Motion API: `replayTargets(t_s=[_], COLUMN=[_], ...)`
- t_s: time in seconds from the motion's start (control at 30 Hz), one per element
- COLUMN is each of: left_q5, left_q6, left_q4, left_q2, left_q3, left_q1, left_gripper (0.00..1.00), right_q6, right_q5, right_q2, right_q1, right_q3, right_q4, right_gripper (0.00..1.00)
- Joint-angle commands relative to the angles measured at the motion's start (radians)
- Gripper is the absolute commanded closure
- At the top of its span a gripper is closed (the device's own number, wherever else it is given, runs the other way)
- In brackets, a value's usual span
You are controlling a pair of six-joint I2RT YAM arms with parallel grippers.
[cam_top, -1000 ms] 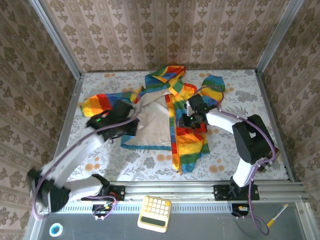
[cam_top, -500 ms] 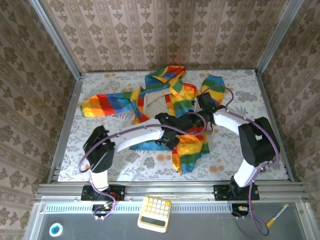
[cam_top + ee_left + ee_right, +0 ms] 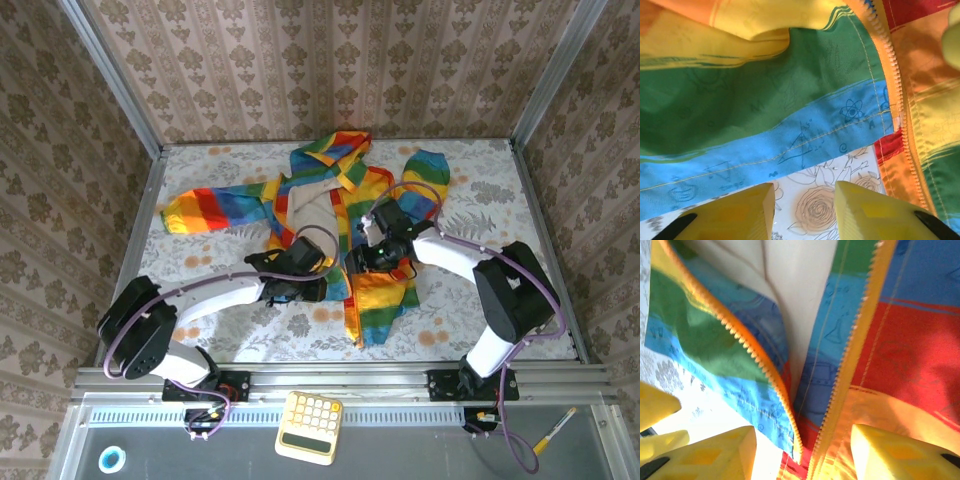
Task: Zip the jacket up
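Jacket [image 3: 384, 288] lies unzipped mid-table [image 3: 210, 165]. Left jaws are parted and grip nothing, over bare table just short of its blue hem [image 3: 790, 150]. Right jaws are parted wide, with 2 orange zipper halves [image 3: 862, 335] converging in the gap, ungripped.

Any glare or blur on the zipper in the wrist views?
Left wrist: zipper teeth sharp, left fingers slightly soft. Right wrist: teeth sharp, lining and table blown out by glare. Top: even light, no blur.
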State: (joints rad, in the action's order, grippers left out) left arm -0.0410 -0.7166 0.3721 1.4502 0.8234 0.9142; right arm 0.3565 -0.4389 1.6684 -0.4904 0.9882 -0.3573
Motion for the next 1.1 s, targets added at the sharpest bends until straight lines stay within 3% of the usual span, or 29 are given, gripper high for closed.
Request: replayTargets(t_s=[0.0, 0.17, 0.3, 0.53, 0.7, 0.87, 1.07], left_q5=[-0.053, -0.063, -0.123, -0.239, -0.298, -0.35, -0.416], left_q6=[-0.097, -0.097, -0.072, 0.034, 0.036, 0.029, -0.004], left_q4=[-0.179, -0.215, -0.219, -0.205, -0.323, -0.372, -0.458], left_q2=[-0.031, -0.06, -0.091, -0.177, -0.281, -0.335, -0.397], left_q3=[-0.045, -0.106, -0.119, -0.131, -0.199, -0.233, -0.317], left_q1=[-0.019, -0.053, -0.096, -0.216, -0.265, -0.267, -0.269], left_gripper=[0.64, 0.64, 0.63, 0.61, 0.56, 0.51, 0.51], right_q6=[-0.064, -0.039, 0.0, 0.103, 0.142, 0.178, 0.337], right_q5=[-0.013, -0.01, -0.019, 0.012, -0.023, -0.137, -0.281], right_q2=[0.018, 0.119, 0.14, 0.087, -0.011, -0.025, 0.0], right_q1=[-0.024, -0.048, -0.066, -0.082, -0.082, -0.082, -0.082], right_q3=[0.024, 0.06, 0.071, 0.021, -0.01, 0.006, -0.012], right_q4=[-0.054, -0.011, 0.052, 0.148, 0.173, 0.195, 0.398], right_gripper=[0.46, 0.47, 0.55, 0.98, 1.0, 1.0, 1.0])
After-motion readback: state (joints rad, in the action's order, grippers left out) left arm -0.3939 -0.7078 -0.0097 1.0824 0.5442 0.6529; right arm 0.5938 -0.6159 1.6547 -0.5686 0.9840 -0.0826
